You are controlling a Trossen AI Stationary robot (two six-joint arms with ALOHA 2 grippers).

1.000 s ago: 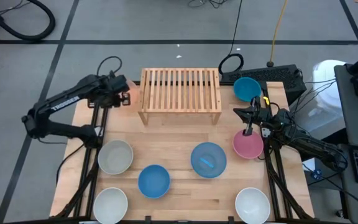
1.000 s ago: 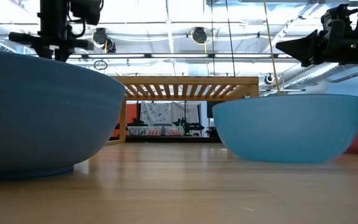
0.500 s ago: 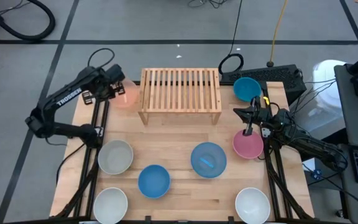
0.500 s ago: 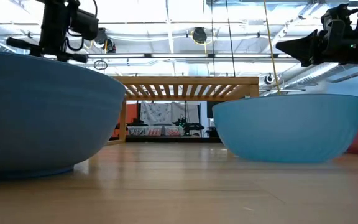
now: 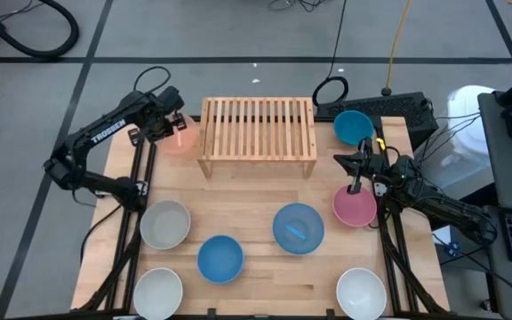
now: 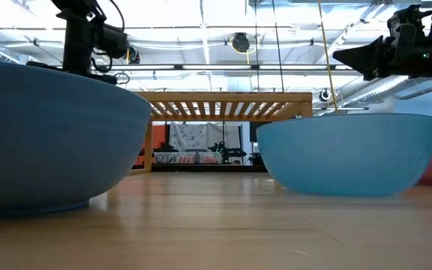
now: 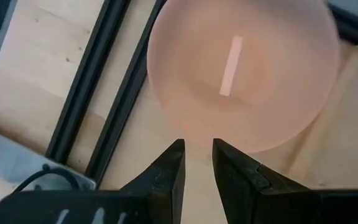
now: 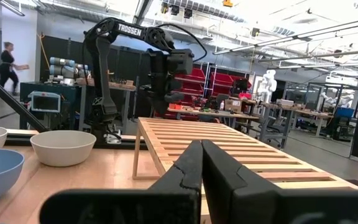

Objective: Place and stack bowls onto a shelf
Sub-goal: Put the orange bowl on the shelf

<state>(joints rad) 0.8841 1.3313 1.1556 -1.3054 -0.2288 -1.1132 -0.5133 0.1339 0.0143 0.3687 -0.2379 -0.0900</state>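
Observation:
A pale orange-pink bowl [image 5: 182, 140] [image 7: 241, 68] stands on its base on the table's far left, beside the light-wood slatted shelf [image 5: 258, 133]. My left gripper [image 5: 172, 124] [image 7: 198, 155] hovers above the bowl's near rim, pointing down, fingers a little apart and empty. My right gripper [image 5: 339, 160] [image 8: 201, 152] is shut and empty. It is level with the shelf's top at its right end, between a teal bowl [image 5: 354, 126] and a pink bowl [image 5: 355, 206]. Nothing lies on the shelf.
On the near half of the table stand a grey-beige bowl [image 5: 165, 224], two blue bowls [image 5: 220, 259] [image 5: 298, 228] and two white bowls [image 5: 158, 292] [image 5: 361, 293]. A keyboard [image 5: 389, 108] lies at the far right. A person [image 8: 8, 62] walks in the room beyond.
My left gripper has come down and drawn a little toward the far edge, over the pale orange-pink bowl. It covered the bowl before, and still hides part of it. My right arm has kept still.

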